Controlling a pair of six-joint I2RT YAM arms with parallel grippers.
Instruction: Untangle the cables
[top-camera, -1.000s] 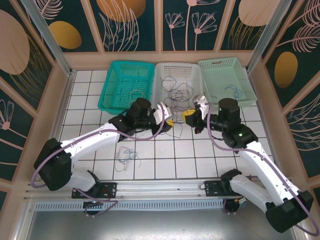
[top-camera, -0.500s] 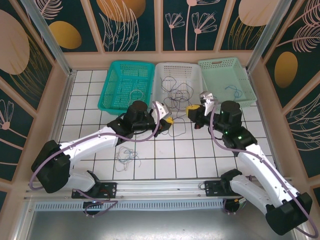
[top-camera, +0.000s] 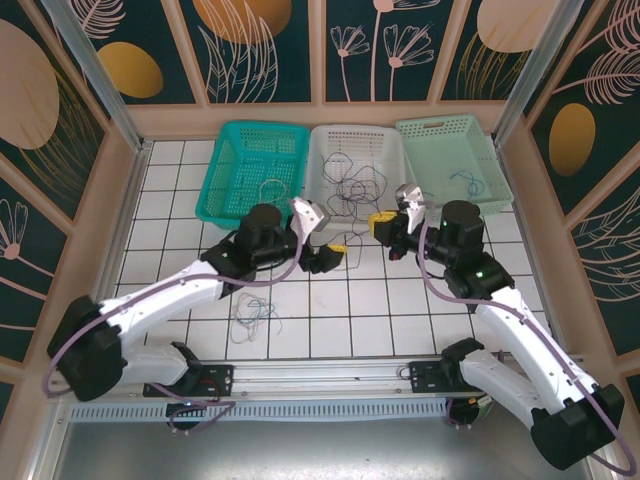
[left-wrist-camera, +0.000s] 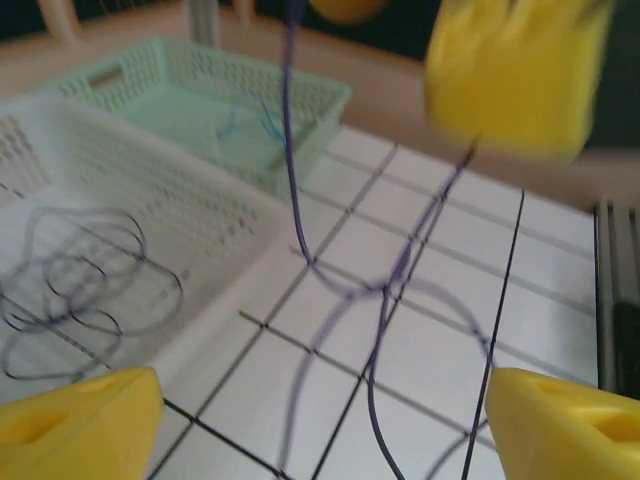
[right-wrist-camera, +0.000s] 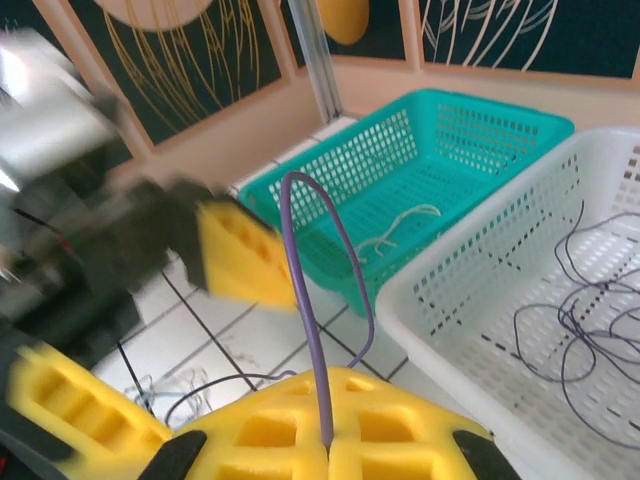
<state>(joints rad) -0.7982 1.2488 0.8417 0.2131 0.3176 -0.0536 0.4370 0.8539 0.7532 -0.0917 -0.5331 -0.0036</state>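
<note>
My right gripper (right-wrist-camera: 328, 455) is shut on a thin purple-navy cable (right-wrist-camera: 305, 300), which rises from its yellow pads, arches over and drops to the tiles. In the top view this gripper (top-camera: 381, 221) hovers at the white basket's near edge. Facing it across a small gap, my left gripper (top-camera: 334, 251) is open. Its yellow fingertips (left-wrist-camera: 80, 420) stand wide apart above the same cable's loops (left-wrist-camera: 380, 330) on the tiles. Dark cable loops (top-camera: 355, 185) lie in the white basket, and a small tangle (top-camera: 255, 312) lies on the tiles.
Three baskets line the back: teal (top-camera: 228, 185) with a pale cable (top-camera: 272, 187), white (top-camera: 325, 195), and mint (top-camera: 490, 165) with a blue cable (top-camera: 465, 180). Wooden walls and metal posts ring the white tiled table (top-camera: 180, 215).
My left arm has drawn back to the left and slightly toward me, widening the gap between the grippers. My right gripper has lifted a little toward the white basket with the cable.
</note>
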